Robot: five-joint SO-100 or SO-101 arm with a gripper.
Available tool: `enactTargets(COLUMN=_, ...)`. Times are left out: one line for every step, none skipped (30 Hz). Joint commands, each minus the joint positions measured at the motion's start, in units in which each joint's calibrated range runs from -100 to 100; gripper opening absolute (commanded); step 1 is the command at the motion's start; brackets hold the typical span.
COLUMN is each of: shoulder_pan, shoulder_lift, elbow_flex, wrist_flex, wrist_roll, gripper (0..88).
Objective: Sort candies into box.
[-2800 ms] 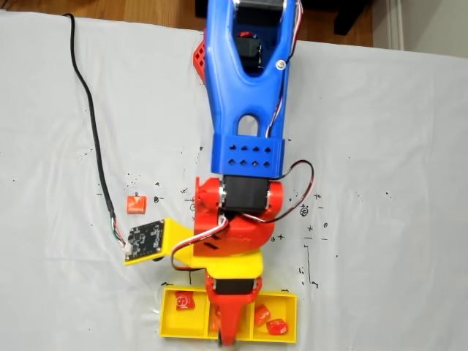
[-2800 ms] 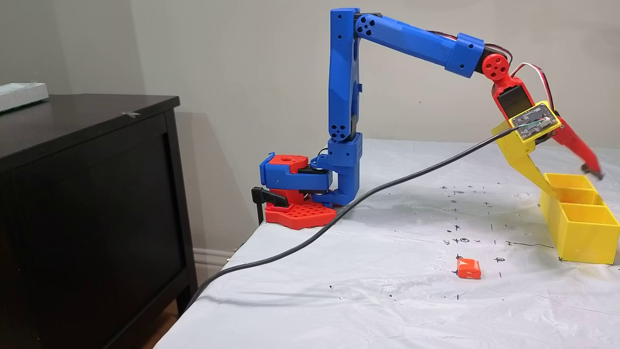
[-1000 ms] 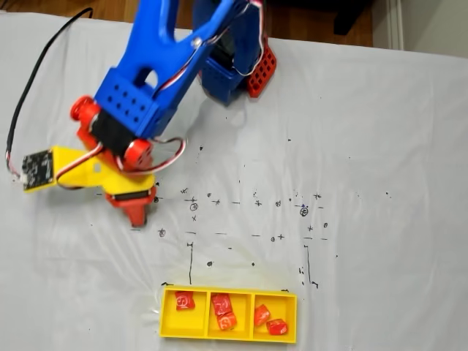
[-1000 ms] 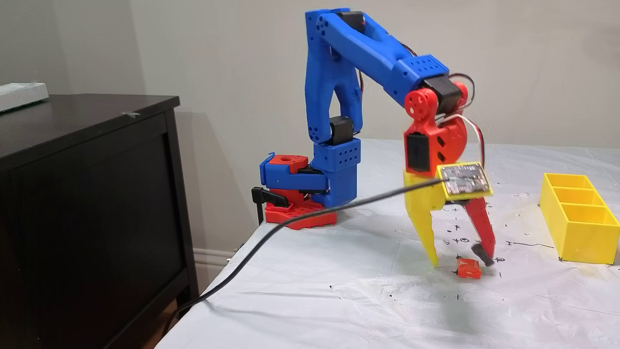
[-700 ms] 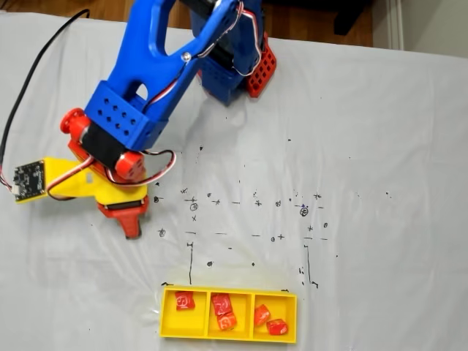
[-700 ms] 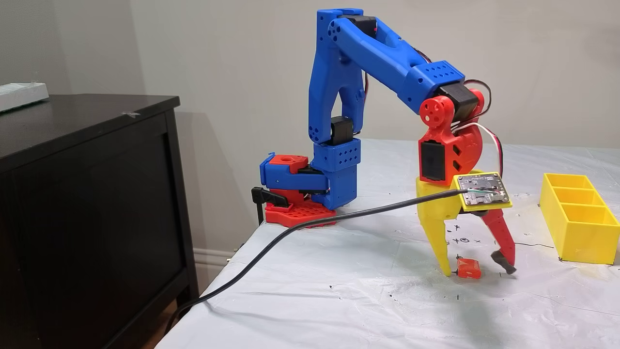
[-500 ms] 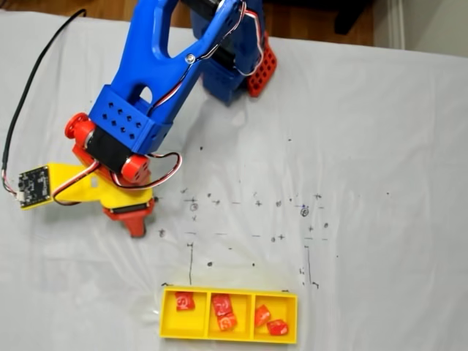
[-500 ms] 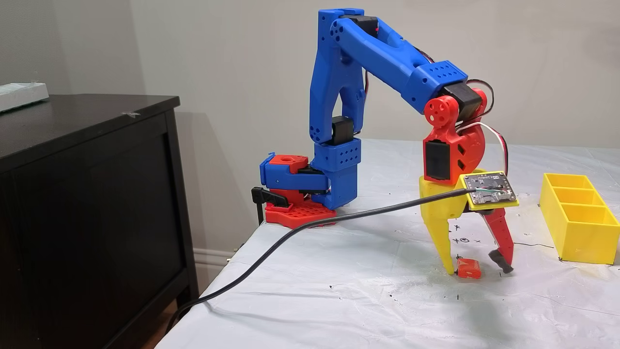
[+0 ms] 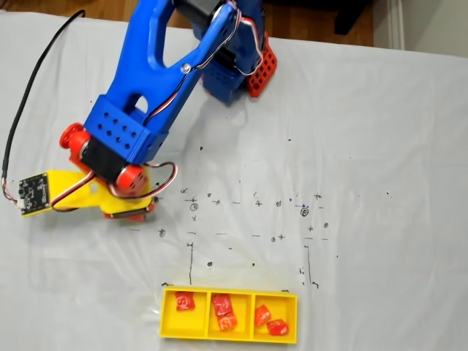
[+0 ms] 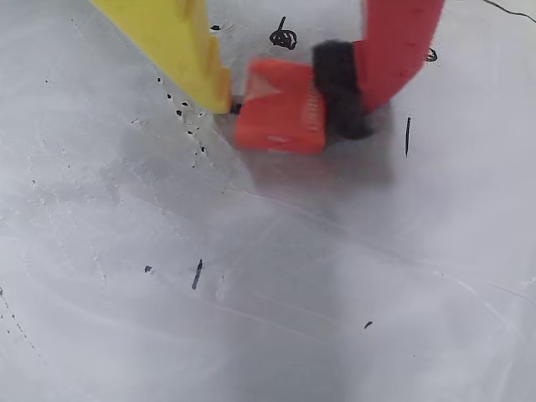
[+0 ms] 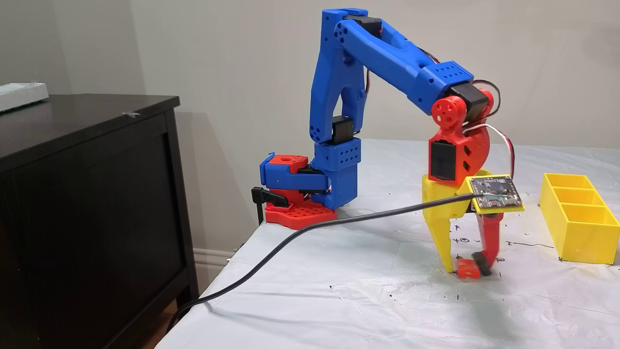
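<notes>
One orange-red candy point(image 10: 280, 113) lies on the white sheet between my fingers. The yellow finger point(image 10: 197, 59) touches its left edge and the red finger's black pad point(image 10: 339, 92) presses its right edge. My gripper point(image 10: 280, 96) is shut on this candy, which still rests on the table. The side fixed view shows the same candy point(image 11: 466, 269) down at the gripper point(image 11: 466, 265). The yellow box point(image 9: 219, 335) sits at the near edge of the top fixed view. It holds one candy point(image 9: 184, 300) in its left compartment, two point(image 9: 224, 313) in the middle and two point(image 9: 269, 320) on the right.
The blue arm point(image 9: 146, 88) reaches out from its base point(image 9: 241, 66) and covers the grip spot from above. A black cable point(image 11: 315, 228) trails off the table's left edge. A dark cabinet point(image 11: 87, 194) stands beside the table. The box point(image 11: 581, 232) stands right of the gripper.
The arm swung from over the box to the loose candy and came down around it. In the last half second the red finger closed in against the candy.
</notes>
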Motion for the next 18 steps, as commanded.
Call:
enactTargets(shoulder_pan=0.5, shoulder_lift=3.2, elbow_flex=-4.3, wrist_flex=1.7, wrist_roll=-0.3, gripper=0.2)
enactTargets(shoulder_pan=0.5, shoulder_lift=3.6, elbow_flex=-4.8, wrist_flex=1.9, wrist_roll=-0.2, gripper=0.2)
enactTargets(shoulder_pan=0.4, shoulder_lift=3.9, elbow_flex=-5.8, wrist_flex=2.6, wrist_roll=-0.2, gripper=0.2)
enactTargets(shoulder_pan=0.5, shoulder_lift=4.1, elbow_flex=-7.0, wrist_flex=3.6, wrist_roll=-0.4, gripper=0.2)
enactTargets(shoulder_pan=0.5, shoulder_lift=3.7, elbow_flex=-7.9, wrist_flex=4.5, wrist_roll=-0.5, gripper=0.2)
enactTargets(shoulder_pan=0.5, shoulder_lift=0.4, elbow_flex=-7.8, wrist_flex=4.7, wrist_roll=-1.0, gripper=0.2)
enactTargets(shoulder_pan=0.3, shoulder_lift=-1.8, elbow_flex=-7.0, wrist_flex=4.4, wrist_roll=-1.0, gripper=0.2)
enactTargets(shoulder_pan=0.1, shoulder_lift=-4.3, elbow_flex=-5.9, wrist_flex=3.8, wrist_roll=-1.1, gripper=0.2)
enactTargets(shoulder_pan=-0.5, shoulder_lift=-6.6, elbow_flex=-5.0, wrist_flex=3.1, wrist_roll=-1.4, gripper=0.2)
enactTargets(shoulder_pan=-1.2, shoulder_lift=-8.4, elbow_flex=-4.7, wrist_flex=2.9, wrist_roll=-1.8, gripper=0.2)
enactTargets(shoulder_pan=-2.2, shoulder_lift=-9.6, elbow_flex=-5.3, wrist_flex=3.2, wrist_roll=-2.3, gripper=0.2)
enactTargets(shoulder_pan=-3.2, shoulder_lift=-10.4, elbow_flex=-6.4, wrist_flex=3.9, wrist_roll=-3.1, gripper=0.2)
enactTargets(shoulder_pan=-4.4, shoulder_lift=-11.0, elbow_flex=-7.8, wrist_flex=4.7, wrist_roll=-4.0, gripper=0.2)
enactTargets(shoulder_pan=-5.7, shoulder_lift=-11.7, elbow_flex=-9.1, wrist_flex=5.3, wrist_roll=-5.2, gripper=0.2)
enactTargets(shoulder_pan=-6.9, shoulder_lift=-12.6, elbow_flex=-10.5, wrist_flex=5.7, wrist_roll=-6.6, gripper=0.2)
enactTargets(shoulder_pan=-8.2, shoulder_lift=-13.6, elbow_flex=-11.4, wrist_flex=5.6, wrist_roll=-7.8, gripper=0.2)
enactTargets(shoulder_pan=-9.5, shoulder_lift=-14.5, elbow_flex=-12.6, wrist_flex=5.5, wrist_roll=-9.0, gripper=0.2)
enactTargets(shoulder_pan=-10.5, shoulder_lift=-15.2, elbow_flex=-13.7, wrist_flex=5.5, wrist_roll=-10.3, gripper=0.2)
